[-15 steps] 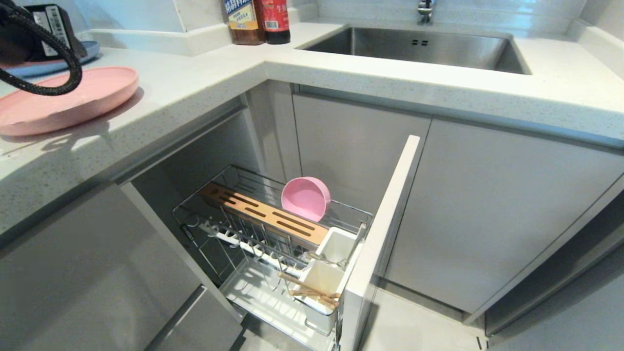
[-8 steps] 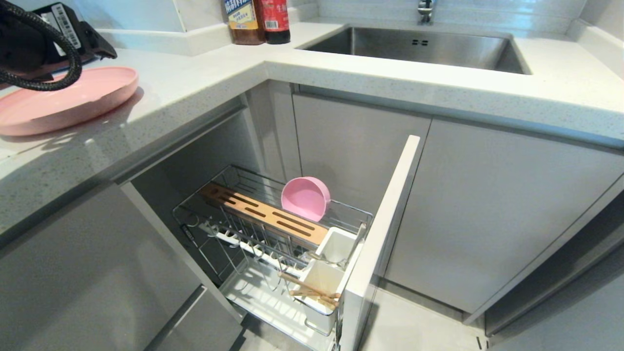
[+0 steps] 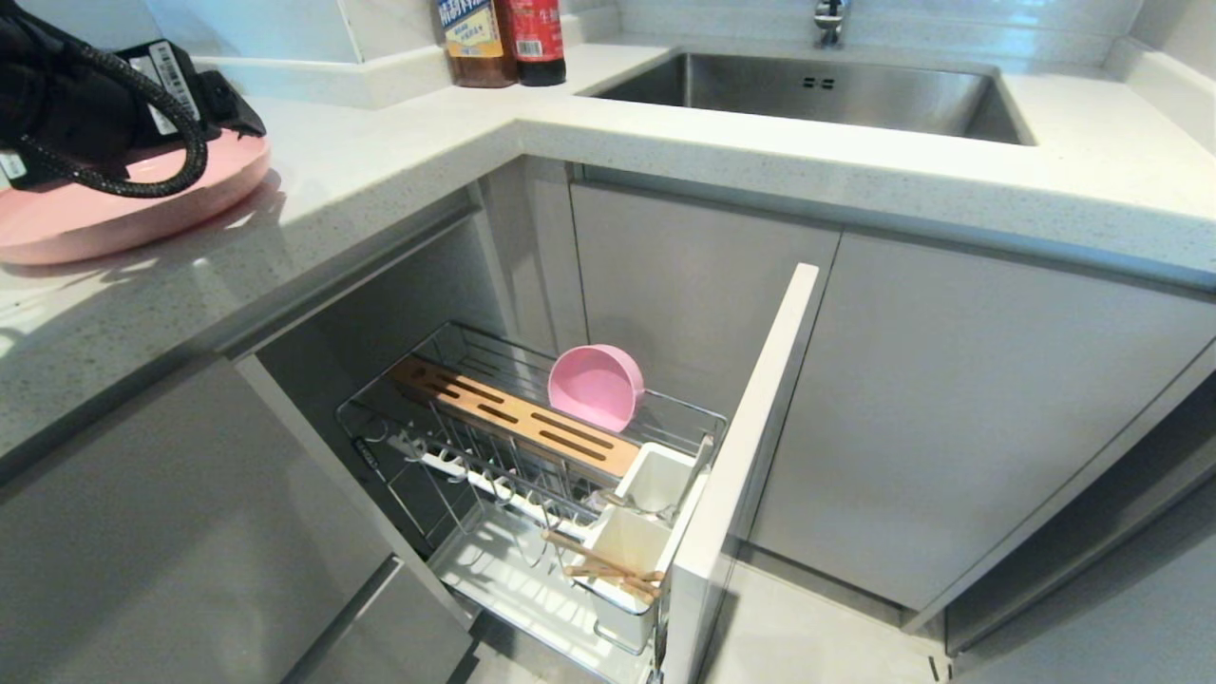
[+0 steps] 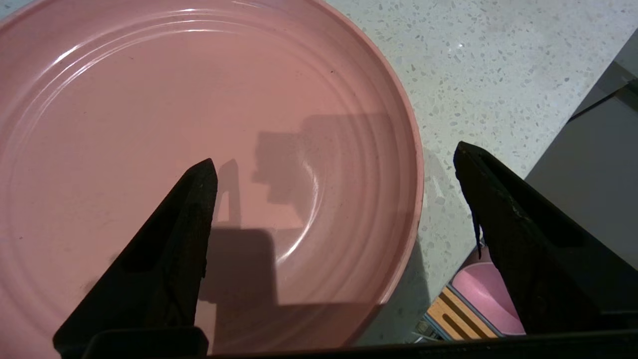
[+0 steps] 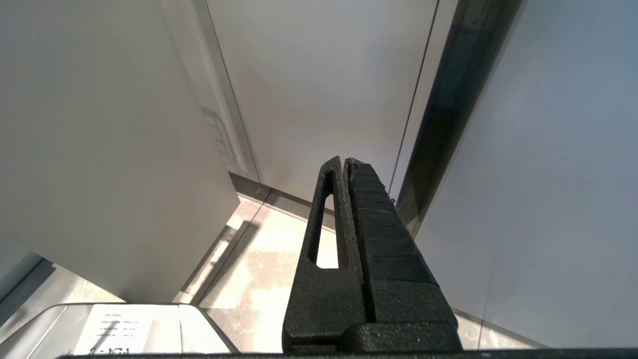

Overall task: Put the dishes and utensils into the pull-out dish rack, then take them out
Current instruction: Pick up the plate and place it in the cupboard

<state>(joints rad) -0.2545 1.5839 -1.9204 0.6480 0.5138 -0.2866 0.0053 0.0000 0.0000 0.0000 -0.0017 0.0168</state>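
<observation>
Two bottles stand at the back of the surface. The amber bottle carries a blue-and-yellow label, the dark bottle a red label with a barcode; the printed characters are not legible. The left arm bears a white barcode sticker. A white label shows inverted, unreadable print.

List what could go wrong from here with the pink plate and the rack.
1. The left gripper hangs open over the pink plate, one finger over its inside, the other outside the rim. A shallow pinch on that smooth rim might slip.
2. The plate lies near the counter edge above the pull-out dish rack; a nudge could push it off.
3. The pink bowl stands on edge in the rack, so a dropped plate might strike it.
</observation>
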